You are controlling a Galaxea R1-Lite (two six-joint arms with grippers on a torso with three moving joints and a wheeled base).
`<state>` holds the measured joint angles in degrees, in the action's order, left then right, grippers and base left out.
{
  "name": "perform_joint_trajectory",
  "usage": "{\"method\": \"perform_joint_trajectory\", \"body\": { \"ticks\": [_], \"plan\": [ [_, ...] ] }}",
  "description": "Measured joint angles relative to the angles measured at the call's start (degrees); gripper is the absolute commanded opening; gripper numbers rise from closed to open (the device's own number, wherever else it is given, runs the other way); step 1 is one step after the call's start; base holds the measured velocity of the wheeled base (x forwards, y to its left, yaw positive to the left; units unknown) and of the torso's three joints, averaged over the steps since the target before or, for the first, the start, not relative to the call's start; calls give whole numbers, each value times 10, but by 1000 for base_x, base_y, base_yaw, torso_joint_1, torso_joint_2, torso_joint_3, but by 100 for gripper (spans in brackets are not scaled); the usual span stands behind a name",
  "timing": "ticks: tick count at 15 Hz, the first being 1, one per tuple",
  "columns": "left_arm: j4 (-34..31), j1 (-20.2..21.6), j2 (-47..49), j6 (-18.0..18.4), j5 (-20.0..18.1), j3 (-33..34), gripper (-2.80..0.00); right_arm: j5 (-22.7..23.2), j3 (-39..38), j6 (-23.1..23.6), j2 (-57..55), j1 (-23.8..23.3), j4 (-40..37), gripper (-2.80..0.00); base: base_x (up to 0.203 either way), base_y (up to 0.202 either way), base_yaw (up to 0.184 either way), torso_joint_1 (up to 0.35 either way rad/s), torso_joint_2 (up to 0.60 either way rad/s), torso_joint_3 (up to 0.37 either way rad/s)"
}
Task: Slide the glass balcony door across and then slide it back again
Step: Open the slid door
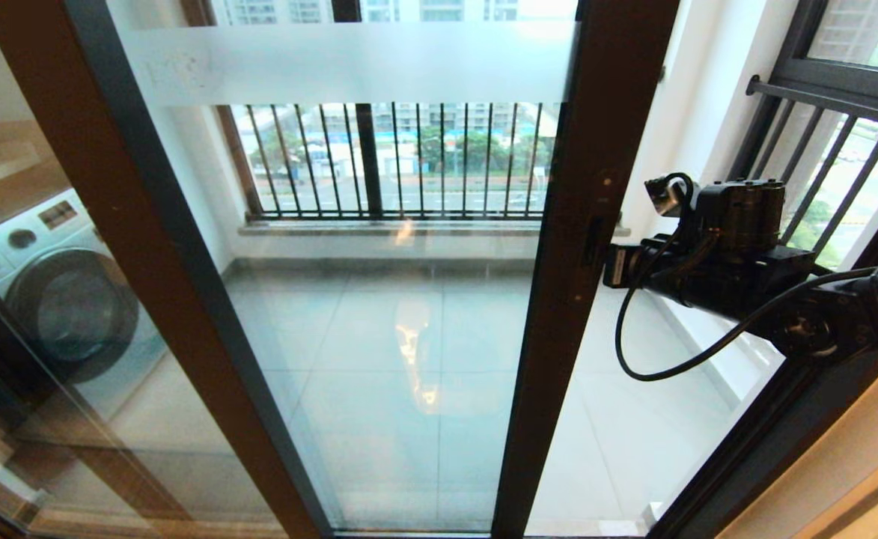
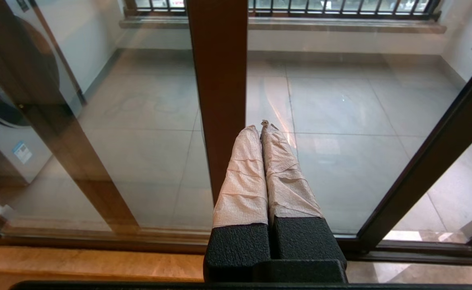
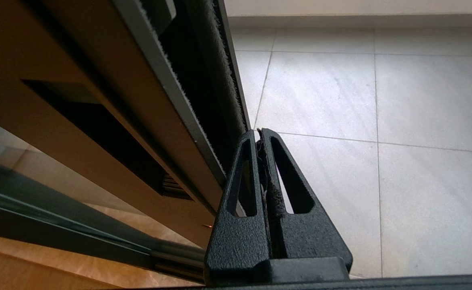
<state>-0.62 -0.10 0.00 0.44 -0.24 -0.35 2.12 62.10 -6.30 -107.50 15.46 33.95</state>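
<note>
We stand before the glass balcony door, a tall clear pane in a dark brown frame with a frosted white band near its top. It is partly slid to the left: between its right-hand upright and the dark fixed frame on the right there is an open gap through which we see the pale tiled balcony floor directly.

Our right claw reaches in from the right, level with the slim black handle slot on that upright. In the right wrist view its two black fingers are pressed together with nothing between them, and they lie along the door's free edge, beside the fuzzy sealing strip. Whether they truly touch the edge we cannot tell for sure; it looks very close. So we judge that we are in the pushing step, with the pressed-together fingers used as a bar against the edge (not as a grip).

Our left claw, with tape-wrapped fingers pressed together and holding nothing, is parked low before the glass, pointing toward a brown upright.

Which half of the task this is, the pictures alone do not settle. The next move calls for a steady sideways push along the track, keeping the fingers flat on the edge. The black-barred railing and the white washing machine stay out of the way.
</note>
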Motion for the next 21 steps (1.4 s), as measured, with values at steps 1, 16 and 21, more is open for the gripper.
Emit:
{"method": "perform_joint_trajectory", "body": {
  "ticks": [1,16,21],
  "plan": [
    [0,0,0,0,0,0,-280,-1,0,-1,0,2,0,-280,0,0,0,0,0,0],
    [0,0,0,0,0,0,-280,-10,5,-4,-5,30,0,-280,0,0,0,0,0,0],
    [0,0,0,0,0,0,-280,-9,5,-4,-5,39,0,-280,0,0,0,0,0,0]
  ]
}}
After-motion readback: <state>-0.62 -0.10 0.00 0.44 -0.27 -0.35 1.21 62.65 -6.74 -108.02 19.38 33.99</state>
